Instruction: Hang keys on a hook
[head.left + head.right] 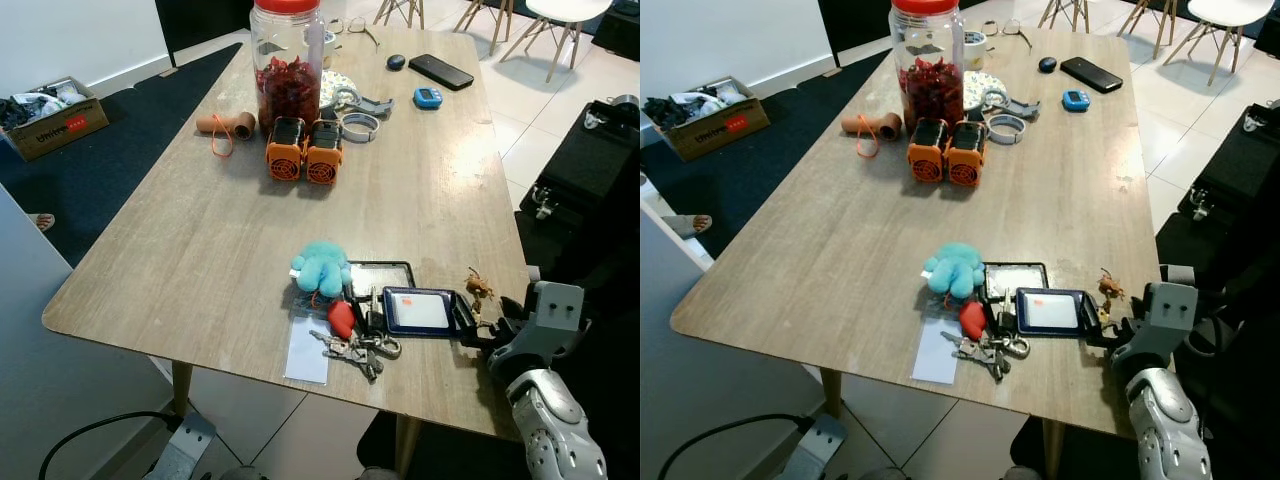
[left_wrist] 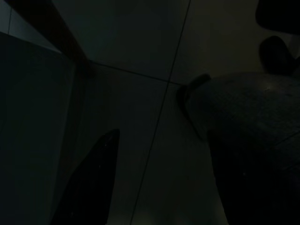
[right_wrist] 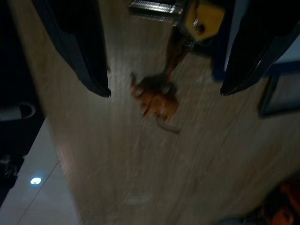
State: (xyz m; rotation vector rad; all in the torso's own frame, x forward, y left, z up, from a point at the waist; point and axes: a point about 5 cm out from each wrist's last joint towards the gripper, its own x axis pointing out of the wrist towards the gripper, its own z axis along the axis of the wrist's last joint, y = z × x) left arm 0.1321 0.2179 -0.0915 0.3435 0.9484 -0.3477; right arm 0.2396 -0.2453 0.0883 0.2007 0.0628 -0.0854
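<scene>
Honestly, your keys sit near the table front edge: light, floppy, jingly bunch. Right tool hovers spread beside them; pinch the metal ring, not the plush.

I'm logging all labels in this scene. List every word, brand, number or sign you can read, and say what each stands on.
Cardboard box on the floor: a red and black brand print, too small to read with certainty.
Blue timer on the wooden table: display unreadable.
Blue-framed card holder by the keys: an orange mark, no legible text.
Red-lidded jar: no readable label.
</scene>
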